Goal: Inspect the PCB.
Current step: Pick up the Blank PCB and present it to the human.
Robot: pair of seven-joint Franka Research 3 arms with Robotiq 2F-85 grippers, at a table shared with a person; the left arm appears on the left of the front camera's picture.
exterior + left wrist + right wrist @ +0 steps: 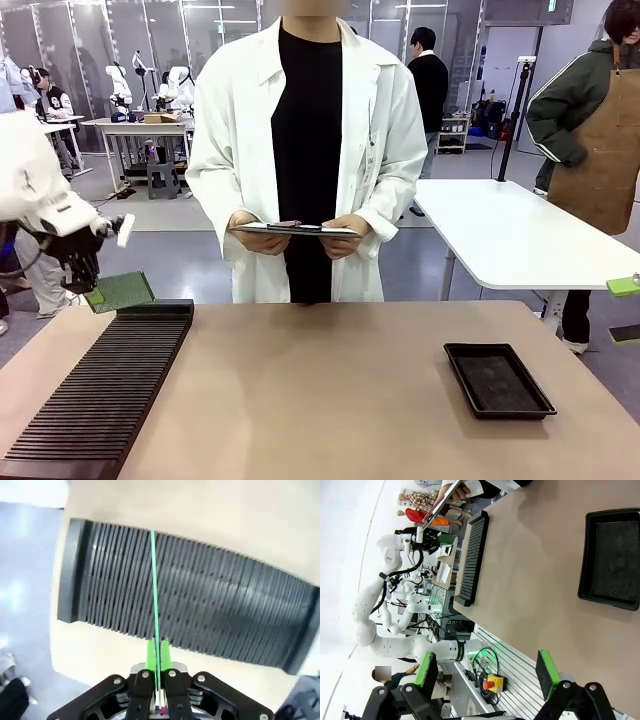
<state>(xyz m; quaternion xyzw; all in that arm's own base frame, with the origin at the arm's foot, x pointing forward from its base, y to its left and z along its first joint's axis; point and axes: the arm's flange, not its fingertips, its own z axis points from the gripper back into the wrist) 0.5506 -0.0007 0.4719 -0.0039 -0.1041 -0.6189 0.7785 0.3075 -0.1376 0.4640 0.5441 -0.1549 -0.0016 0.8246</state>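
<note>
Front view: fixed, on robot's side of surface (330, 400), a little above it, faces across at person (310, 150) on far side; mid distance. Left wrist view: looks down along left hand (157, 643), close over slotted rack (200, 605); PCB (154, 580) clamped between fingers, seen edge-on as thin line. Right wrist view: rolled sideways, behind wide-spread right hand (486, 671), farther back, facing along surface. Shared: rack in all three; black tray (498, 380) in front and right wrist views.
</note>
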